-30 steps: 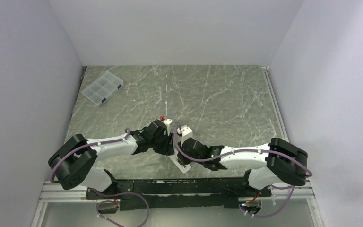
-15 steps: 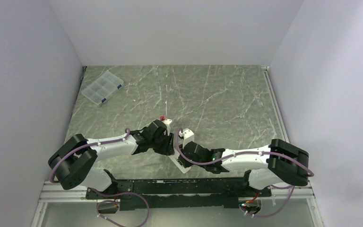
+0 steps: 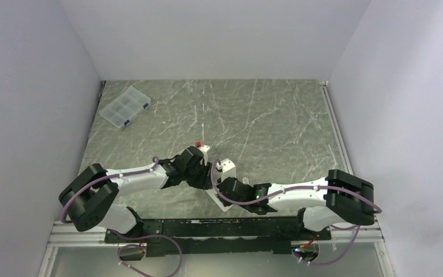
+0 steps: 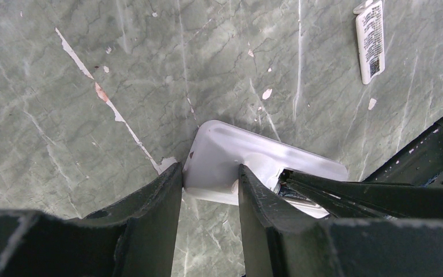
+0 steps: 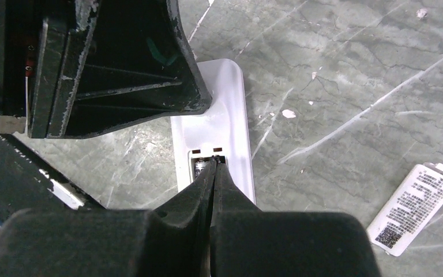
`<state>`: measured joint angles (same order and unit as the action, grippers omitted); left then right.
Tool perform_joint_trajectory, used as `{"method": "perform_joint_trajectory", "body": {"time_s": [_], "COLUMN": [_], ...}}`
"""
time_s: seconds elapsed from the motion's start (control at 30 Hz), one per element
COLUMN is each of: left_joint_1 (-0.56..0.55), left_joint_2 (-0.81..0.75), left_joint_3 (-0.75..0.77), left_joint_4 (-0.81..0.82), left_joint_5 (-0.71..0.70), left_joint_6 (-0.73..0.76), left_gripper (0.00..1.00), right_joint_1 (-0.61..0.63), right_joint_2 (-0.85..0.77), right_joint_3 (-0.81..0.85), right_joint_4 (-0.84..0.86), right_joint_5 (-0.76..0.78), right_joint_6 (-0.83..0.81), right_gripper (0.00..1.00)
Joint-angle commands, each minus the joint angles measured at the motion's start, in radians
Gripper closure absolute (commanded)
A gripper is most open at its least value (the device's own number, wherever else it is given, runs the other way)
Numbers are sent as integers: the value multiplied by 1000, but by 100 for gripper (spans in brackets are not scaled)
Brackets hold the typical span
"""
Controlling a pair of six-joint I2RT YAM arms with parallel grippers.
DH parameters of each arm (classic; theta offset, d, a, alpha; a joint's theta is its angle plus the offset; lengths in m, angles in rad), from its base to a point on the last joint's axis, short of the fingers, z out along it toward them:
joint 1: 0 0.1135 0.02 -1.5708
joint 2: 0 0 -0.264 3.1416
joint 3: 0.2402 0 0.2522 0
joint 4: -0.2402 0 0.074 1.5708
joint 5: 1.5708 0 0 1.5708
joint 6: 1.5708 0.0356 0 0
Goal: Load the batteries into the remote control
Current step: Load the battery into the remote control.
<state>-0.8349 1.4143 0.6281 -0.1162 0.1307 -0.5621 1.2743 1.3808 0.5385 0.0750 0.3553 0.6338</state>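
Observation:
The white remote control [image 4: 236, 151] lies back up on the marble table. My left gripper [image 4: 210, 180] is shut on its end, one finger at the short edge, the other across the back. In the right wrist view the remote [image 5: 226, 109] shows its open battery recess. One battery [image 5: 199, 168] shows only as a small metallic end inside the recess. My right gripper [image 5: 214, 165] is shut, fingers pressed together, with the tips down in the recess beside that battery. The other battery is hidden. In the top view both grippers meet over the remote [image 3: 221, 202].
A small white flat cover piece [image 5: 412, 209] with printed text lies on the table to the right of the remote; it also shows in the left wrist view [image 4: 370, 41]. A clear compartment box with blue clips [image 3: 125, 107] stands at the far left corner.
My right arm has shifted left and nearer, drawing its wrist closer over the remote. The left arm and the remote have not moved.

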Motion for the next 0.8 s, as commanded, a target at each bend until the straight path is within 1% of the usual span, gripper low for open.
{"method": "perform_joint_trajectory", "body": {"time_s": [0.0,0.2,0.5,0.77], "left_joint_1": [1,0,0,0], "left_joint_2": [18,18,14,14], "left_joint_3": [-31,-31,-33,-33], "left_joint_4": [-91,-91,-91,-91], "left_joint_5": [-83,-82,-81,-79], "left_joint_6": [28,28,29,30], "left_gripper": [58,58,58,58], "right_joint_1": [33,51,51,51], "right_joint_2": [63,83,37,-40], "right_joint_3": [10,47,108,137], "right_joint_4": [-184,-260,-315,-313], "right_joint_5": [20,77,112,111], "right_joint_6": [27,46,20,9], "right_gripper": [100,100,100,100]}}
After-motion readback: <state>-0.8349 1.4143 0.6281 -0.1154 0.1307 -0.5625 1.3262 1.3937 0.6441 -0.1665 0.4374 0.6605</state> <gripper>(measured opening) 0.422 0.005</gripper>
